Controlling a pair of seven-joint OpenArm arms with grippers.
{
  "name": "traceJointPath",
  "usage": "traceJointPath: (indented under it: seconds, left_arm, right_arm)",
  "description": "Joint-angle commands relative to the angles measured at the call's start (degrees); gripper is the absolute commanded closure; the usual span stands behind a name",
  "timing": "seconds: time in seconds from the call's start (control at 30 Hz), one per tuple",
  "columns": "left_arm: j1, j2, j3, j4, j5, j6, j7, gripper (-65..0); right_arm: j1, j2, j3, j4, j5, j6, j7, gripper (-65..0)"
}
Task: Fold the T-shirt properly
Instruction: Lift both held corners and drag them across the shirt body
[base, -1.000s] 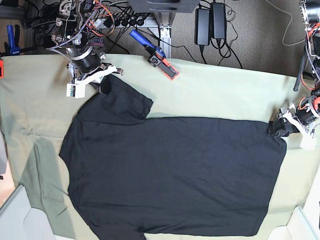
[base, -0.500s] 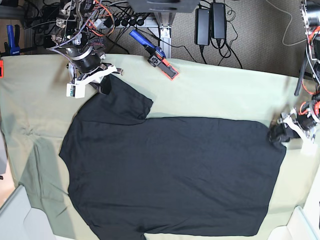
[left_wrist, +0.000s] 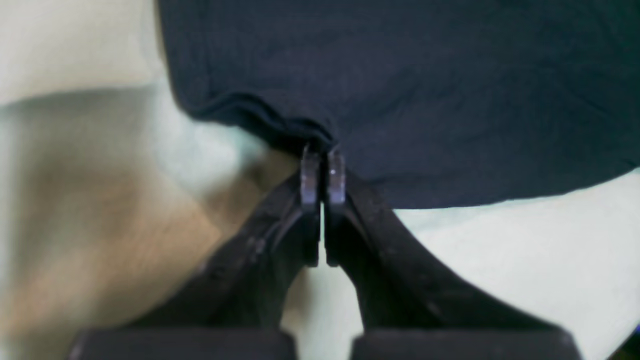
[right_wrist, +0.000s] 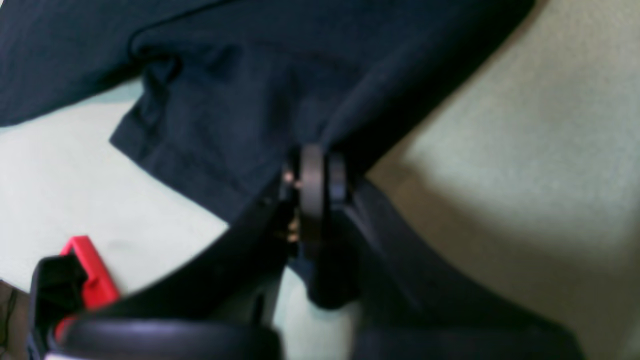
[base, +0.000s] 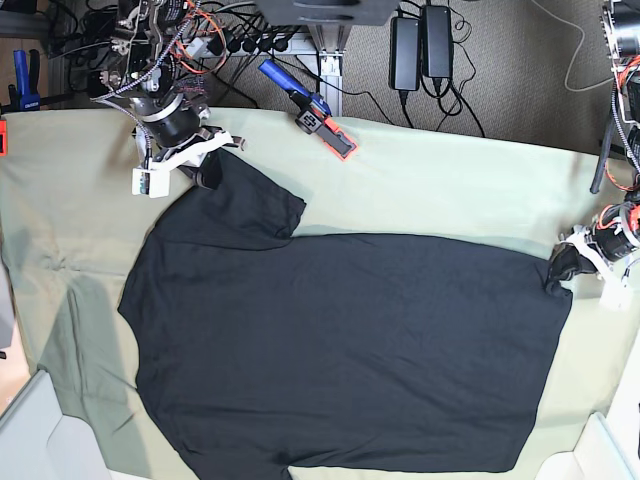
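The black T-shirt lies spread flat on the pale green cloth, neck end toward the left. At the top left my right gripper is shut on the upper sleeve. In the right wrist view the right gripper pinches a dark fold of the T-shirt. At the right edge my left gripper is shut on the upper hem corner. In the left wrist view the left gripper has its tips together, with the T-shirt's bunched edge caught between them.
A blue and red tool lies on the cloth's far edge, also seen as a red tool in the right wrist view. Cables and power bricks sit behind. White bins stand at the near corners.
My left gripper has gone from open to shut on the hem corner and shifted slightly right. The right arm and the sleeve it holds have stayed still.
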Motion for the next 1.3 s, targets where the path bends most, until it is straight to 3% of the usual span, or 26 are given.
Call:
traceJointPath:
  seconds: [0.0,0.17,0.27,0.47,0.67,1.03,1.27]
  left_arm:
    - [-1.2,-2.0,-0.4,0.8,-2.1,-0.5,-0.3,0.0]
    - [-0.9,-4.6,-0.4,0.9,-9.0,-0.5,6.6,0.0]
    - [-0.3,-6.3,-0.4,0.9,-10.6,-0.5,7.3,0.0]
    - [0.1,-7.1,-0.4,0.9,-16.2,-0.5,13.4,0.0]
    - [-0.6,-7.0,-0.4,0.9,-18.1,-0.5,13.4,0.0]
    - [-3.7,-6.7,-0.4,0.9,-9.9,-0.5,4.4,0.0]
    - [-4.6,-4.0,-0.4,-0.2,-2.4,-0.5,-0.5,0.0]
  right_arm:
    - [-0.1,0.6,0.8,1.7,0.3,-1.7,-1.0,0.0]
    - [-1.2,1.6,5.1,4.9,4.5,-1.0,-4.4,0.0]
    - [-2.5,1.6,7.8,6.2,7.7,1.0,-5.8,0.0]
    - [-6.3,1.6,9.9,9.4,11.6,2.1,-7.0,0.0]
    - [-6.2,1.6,9.9,14.1,11.6,2.2,-6.2,0.0]
    - [6.1,1.5,9.9,13.9,8.2,2.6,-3.9,0.0]
    - [14.6,1.6,9.9,6.7,6.2,2.6,-3.5,0.0]
